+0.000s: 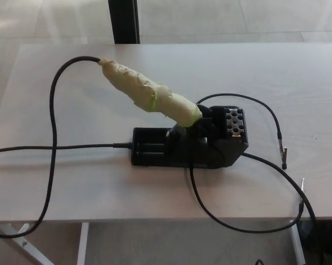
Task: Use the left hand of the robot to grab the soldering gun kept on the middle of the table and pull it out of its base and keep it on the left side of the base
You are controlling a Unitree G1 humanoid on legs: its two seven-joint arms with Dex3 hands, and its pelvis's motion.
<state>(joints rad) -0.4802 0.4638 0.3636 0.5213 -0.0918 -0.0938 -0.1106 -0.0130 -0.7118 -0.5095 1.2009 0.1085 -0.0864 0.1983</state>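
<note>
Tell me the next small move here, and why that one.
Probably bring the left hand into view from the left, toward the taped handle of the soldering gun. Neither hand shows yet, and the gun is seated in its black base, handle slanting up to the left, so the handle is the exposed part to close on before pulling out.

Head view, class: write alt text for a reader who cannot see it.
A soldering gun with a tape-wrapped handle sits tilted in its black base at the middle of a pale table, its handle pointing up and left. Black cables loop across the tabletop and over its front edge. No robot hand is in view.
</note>
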